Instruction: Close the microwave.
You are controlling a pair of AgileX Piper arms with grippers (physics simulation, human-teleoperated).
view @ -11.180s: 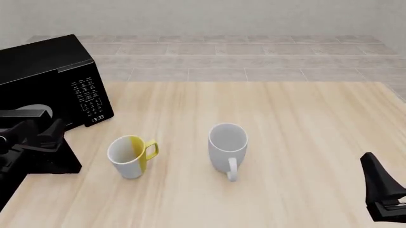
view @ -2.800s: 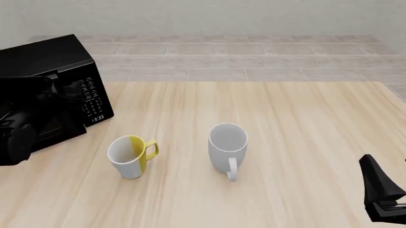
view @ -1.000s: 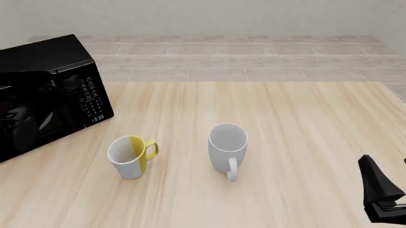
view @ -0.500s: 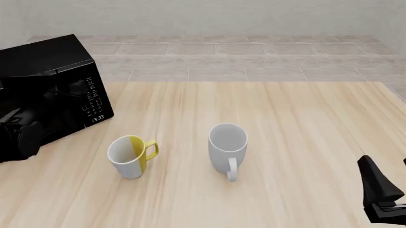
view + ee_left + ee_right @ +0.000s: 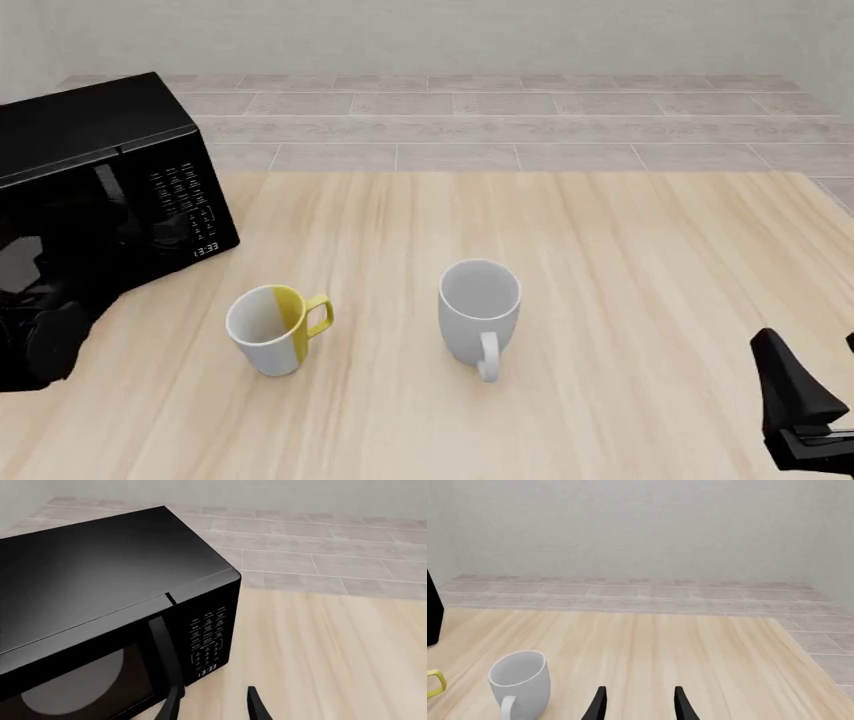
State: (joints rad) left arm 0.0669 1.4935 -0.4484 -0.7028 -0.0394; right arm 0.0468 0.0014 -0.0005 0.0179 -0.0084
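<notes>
Both tools empty, left tool (image 5: 212, 706) parted, microwave (image 5: 113, 625)

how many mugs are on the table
2. The yellow-and-white mug stands nearest the microwave, just in front of its keypad end. The white mug stands to its right, near the table's middle. No others show; none seems hidden.

place: simulated kitchen | cues: microwave (image 5: 114, 190), two mugs (image 5: 278, 329) on wooden table (image 5: 641, 260), tiled floor (image 5: 507, 120)
</notes>
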